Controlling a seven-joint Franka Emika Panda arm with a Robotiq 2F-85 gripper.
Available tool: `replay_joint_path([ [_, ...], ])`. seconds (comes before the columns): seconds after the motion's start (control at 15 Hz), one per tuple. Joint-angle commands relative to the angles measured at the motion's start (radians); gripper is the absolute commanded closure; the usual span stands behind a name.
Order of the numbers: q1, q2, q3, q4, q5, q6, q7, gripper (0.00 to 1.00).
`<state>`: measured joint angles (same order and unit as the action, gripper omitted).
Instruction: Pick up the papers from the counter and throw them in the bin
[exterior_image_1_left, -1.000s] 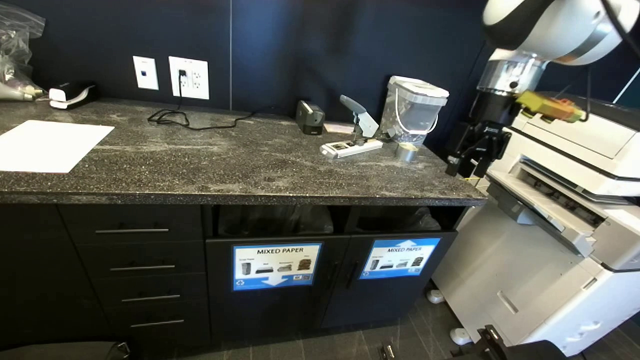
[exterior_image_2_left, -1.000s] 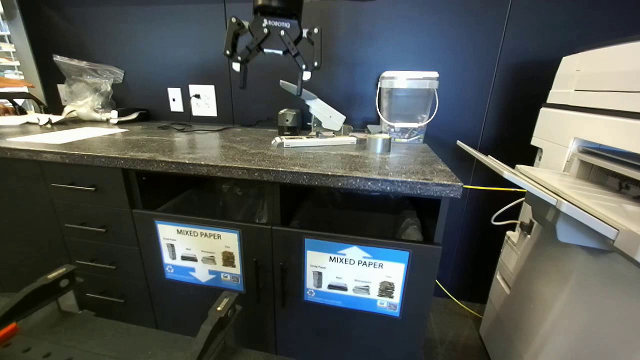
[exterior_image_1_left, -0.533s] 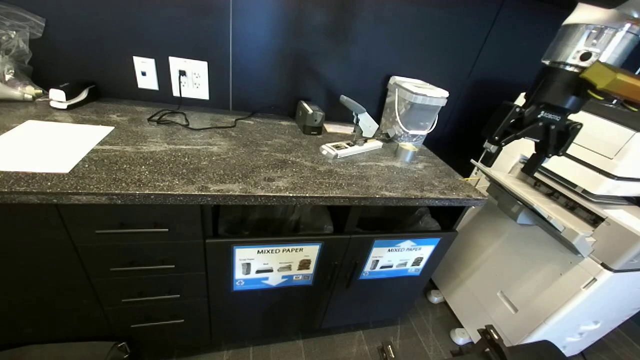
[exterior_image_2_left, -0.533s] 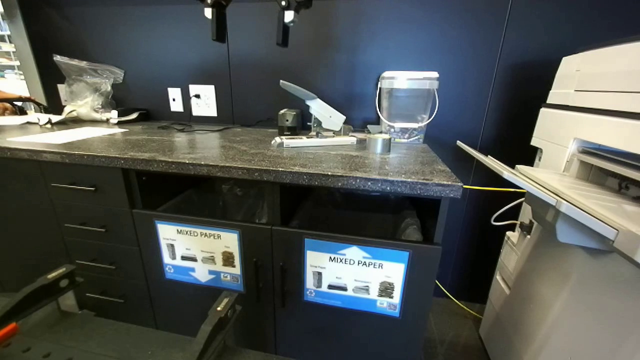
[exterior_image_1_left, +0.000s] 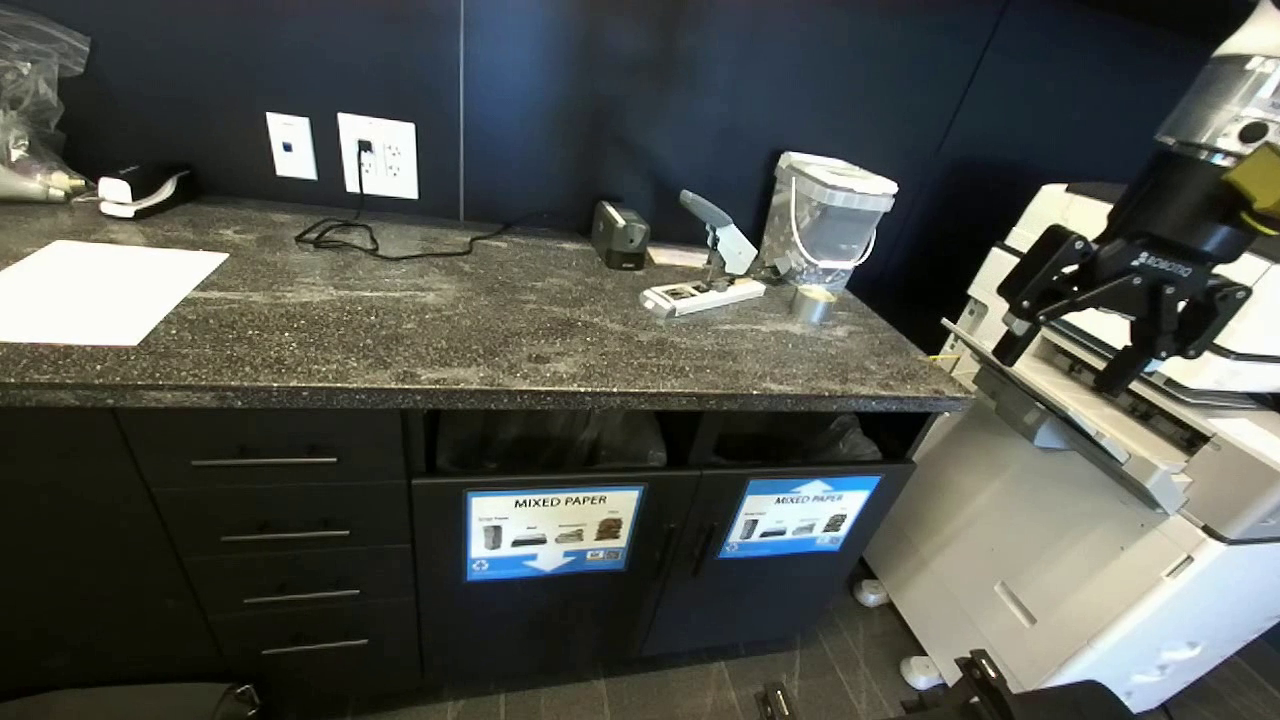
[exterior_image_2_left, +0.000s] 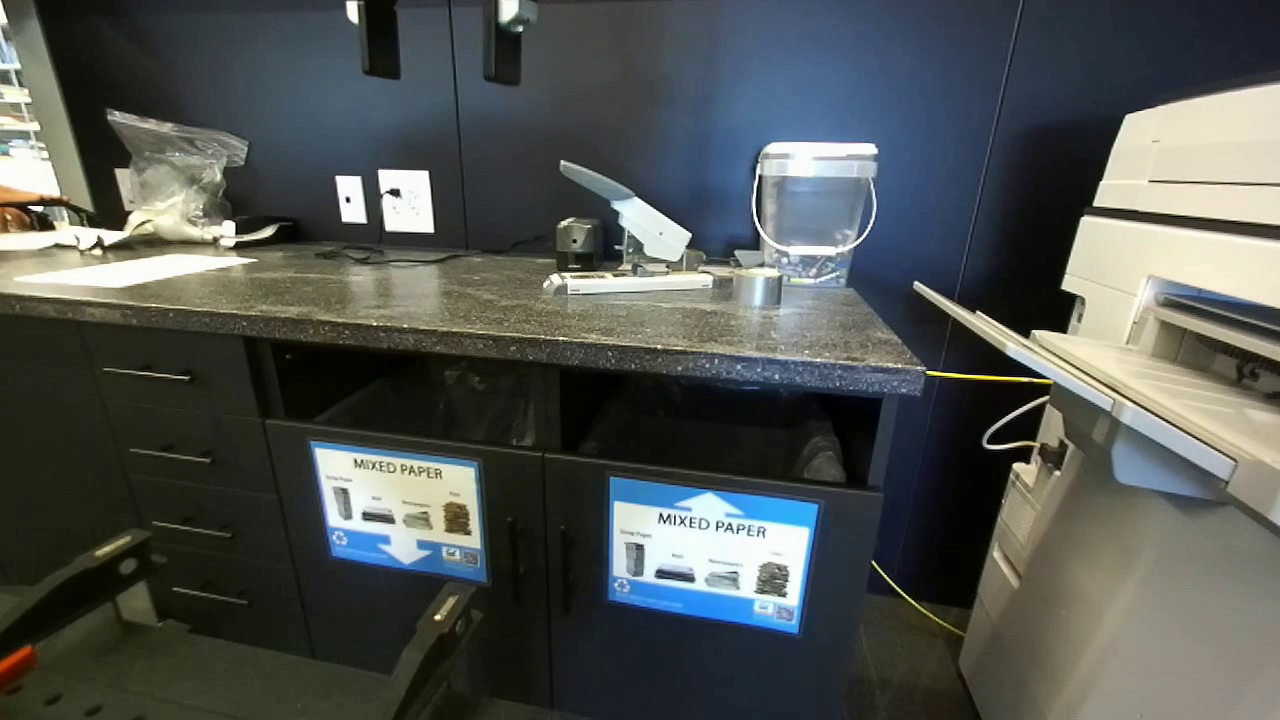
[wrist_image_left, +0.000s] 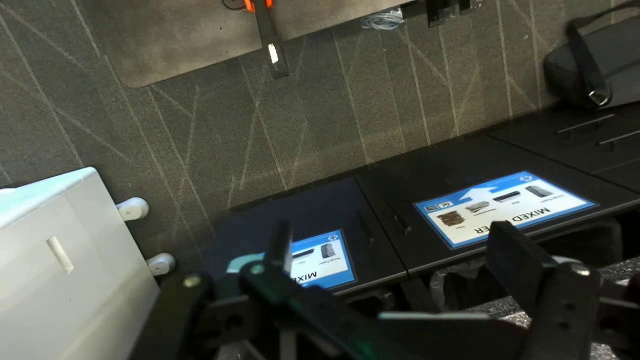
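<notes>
The crumpled paper wads do not show in any view now. The counter (exterior_image_1_left: 450, 330) is dark and speckled; it also shows in an exterior view (exterior_image_2_left: 430, 308). Under it are two open slots with clear bin liners (exterior_image_2_left: 480, 405) (exterior_image_2_left: 720, 430) above doors marked "MIXED PAPER"; the bin insides are mostly hidden in shadow. My gripper (exterior_image_1_left: 1060, 366) is open and empty, high up by the counter's front edge. In an exterior view only its fingertips (exterior_image_2_left: 441, 72) show at the top edge. In the wrist view the open fingers (wrist_image_left: 390, 240) are wide apart with nothing between them.
A flat white sheet (exterior_image_1_left: 100, 292) lies at the counter's left. A stapler (exterior_image_1_left: 705, 297), pencil sharpener (exterior_image_1_left: 621, 237), tape roll (exterior_image_1_left: 812, 305) and clear bucket (exterior_image_1_left: 825, 220) stand at the right. A printer (exterior_image_1_left: 1040, 540) with a protruding tray (exterior_image_2_left: 1060, 360) stands beside the counter.
My gripper has moved away from the counter, rightward in an exterior view and up and left toward the top edge in the other. It stays open. The objects on the counter have not moved.
</notes>
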<state>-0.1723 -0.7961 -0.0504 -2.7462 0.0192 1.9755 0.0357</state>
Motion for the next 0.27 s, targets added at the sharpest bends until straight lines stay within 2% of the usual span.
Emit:
replay_joint_path([
  [0.0,0.011,-0.018,-0.012,-0.009,-0.009,-0.005,0.012,0.0],
  [0.2,0.009,-0.038,-0.012,-0.017,-0.009,-0.007,0.017,0.0],
])
